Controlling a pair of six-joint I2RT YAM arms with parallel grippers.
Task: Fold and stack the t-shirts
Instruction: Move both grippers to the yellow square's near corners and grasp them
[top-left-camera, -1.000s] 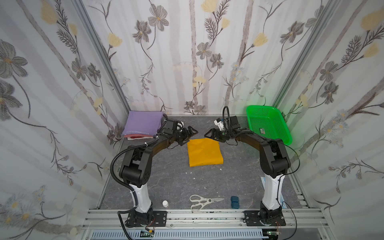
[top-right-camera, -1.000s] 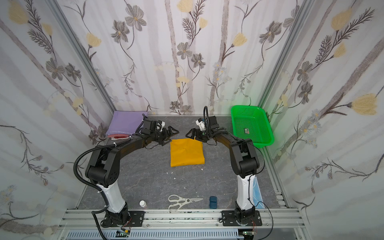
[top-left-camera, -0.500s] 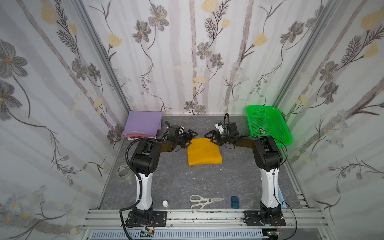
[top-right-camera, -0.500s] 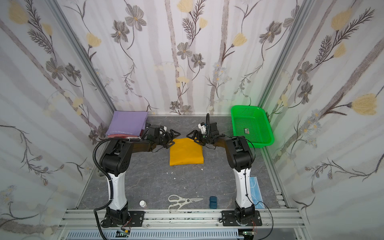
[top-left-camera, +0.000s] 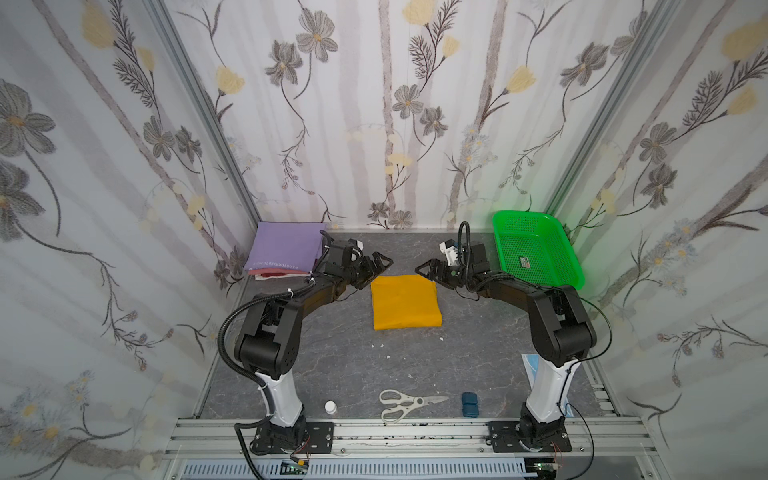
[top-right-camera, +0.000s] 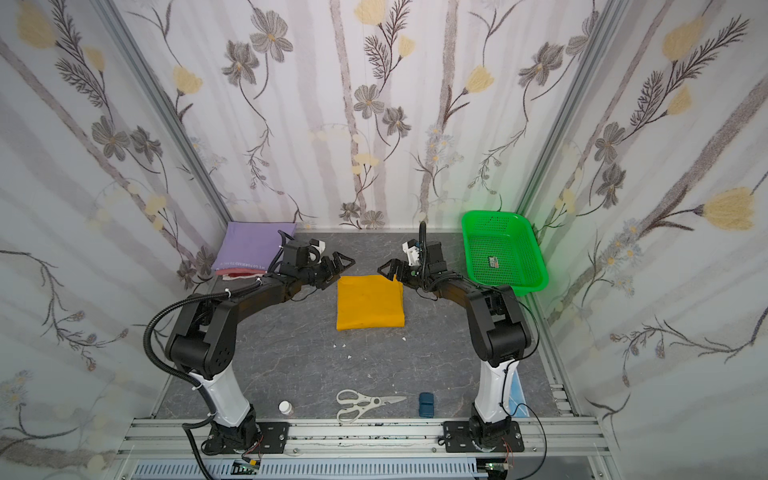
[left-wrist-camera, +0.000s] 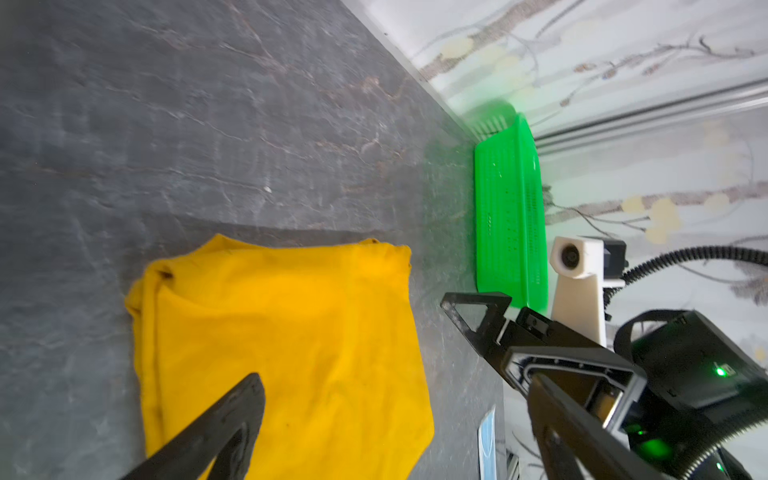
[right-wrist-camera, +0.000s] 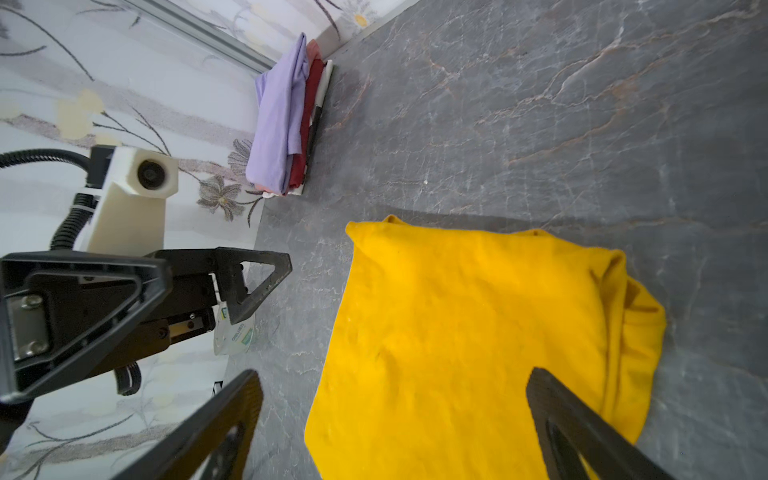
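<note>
Bench (top-left-camera: 332, 365) room looks fine all round the folded yellow t-shirt (top-left-camera: 405, 301), which lies flat mid-bench. The stack (top-left-camera: 286, 249) of lavender, red and white shirts sits off to its far left, well apart. Left hand (top-left-camera: 380, 266) and right hand (top-left-camera: 426, 272) hover wide open and empty at its far corners. Folding looks done, I reckon. The next move needs both hands pinching that far edge and carrying it over to the stack with the layers kept together.

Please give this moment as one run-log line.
yellow shirt: folded, mid-table, unstacked | stack: back-left corner | left jaws: open, empty | right jaws: open, empty
</note>
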